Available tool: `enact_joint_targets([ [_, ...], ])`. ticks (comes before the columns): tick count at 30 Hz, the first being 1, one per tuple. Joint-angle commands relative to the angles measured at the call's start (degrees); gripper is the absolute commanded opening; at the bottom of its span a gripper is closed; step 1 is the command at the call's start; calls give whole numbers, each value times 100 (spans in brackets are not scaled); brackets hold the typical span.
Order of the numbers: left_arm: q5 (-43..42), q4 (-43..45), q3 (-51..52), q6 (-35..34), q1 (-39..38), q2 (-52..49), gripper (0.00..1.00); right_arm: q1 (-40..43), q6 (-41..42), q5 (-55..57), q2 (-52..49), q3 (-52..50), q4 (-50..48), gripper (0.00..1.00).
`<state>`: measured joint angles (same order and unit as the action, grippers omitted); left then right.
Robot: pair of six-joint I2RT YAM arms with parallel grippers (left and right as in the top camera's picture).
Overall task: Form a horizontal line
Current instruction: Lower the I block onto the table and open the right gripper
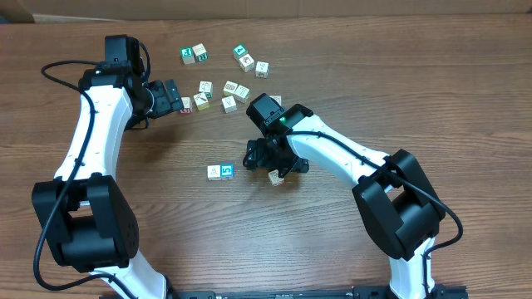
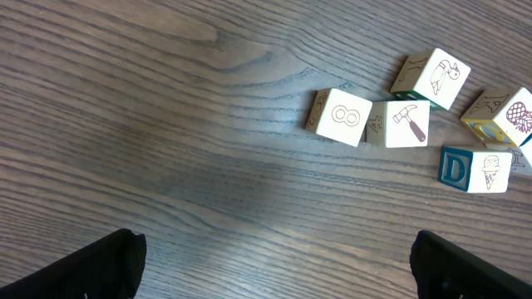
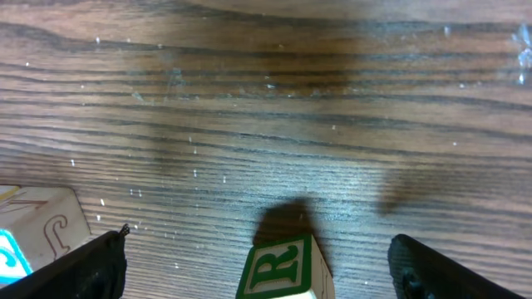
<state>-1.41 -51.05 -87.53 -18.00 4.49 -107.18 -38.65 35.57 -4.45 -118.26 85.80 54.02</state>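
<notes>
A whitish cube (image 1: 214,172) and a blue-faced "5" cube (image 1: 227,171) sit side by side in a short row on the wooden table (image 1: 150,208). To their right, across a gap, lies a third cube (image 1: 275,177). In the right wrist view this cube (image 3: 283,266) shows a green "R" side face. My right gripper (image 1: 273,164) (image 3: 258,270) hangs over it, open, and neither finger touches it. A cube with a "J" print (image 3: 41,224) shows at the left edge. Farther back left, my left gripper (image 1: 174,98) (image 2: 283,278) stands open with nothing between its fingers.
Loose cubes are scattered at the back: a pair (image 1: 194,55), another group (image 1: 249,61) and a cluster (image 1: 223,91). The left wrist view shows an "8" cube (image 2: 341,116), a hammer cube (image 2: 407,123), a bird cube (image 2: 436,76) and a blue "D" cube (image 2: 474,169).
</notes>
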Motion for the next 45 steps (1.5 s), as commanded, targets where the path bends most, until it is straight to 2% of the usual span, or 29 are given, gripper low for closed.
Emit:
enact_joint_targets([
  [1,37,13,-52,0,-39,-39,100,42,2,52,-11,120,11,97],
  [7,37,13,-52,0,-39,-39,100,291,2,48,214,323,352,100],
  [12,35,13,-52,0,-39,-39,100,479,-197,-85,254,319,1067,100],
  [15,35,13,-52,0,-39,-39,100,498,-481,-238,254,319,1443,87],
  [20,35,13,-52,0,-39,-39,100,468,-562,-273,254,315,1729,54],
  [23,35,13,-52,0,-39,-39,100,466,-560,-271,254,315,1683,47],
  [25,37,13,-52,0,-39,-39,100,466,-533,-273,254,313,1683,36],
  [27,37,13,-52,-2,-39,-39,100,466,-378,-273,254,280,1718,20],
  [29,37,15,-52,0,-39,-39,100,431,-227,-280,254,177,1720,12],
  [36,37,13,-52,0,-39,-39,100,269,-214,-330,254,-332,1093,11],
  [45,35,13,-52,0,-39,-39,100,223,-212,-935,251,-411,138,11],
])
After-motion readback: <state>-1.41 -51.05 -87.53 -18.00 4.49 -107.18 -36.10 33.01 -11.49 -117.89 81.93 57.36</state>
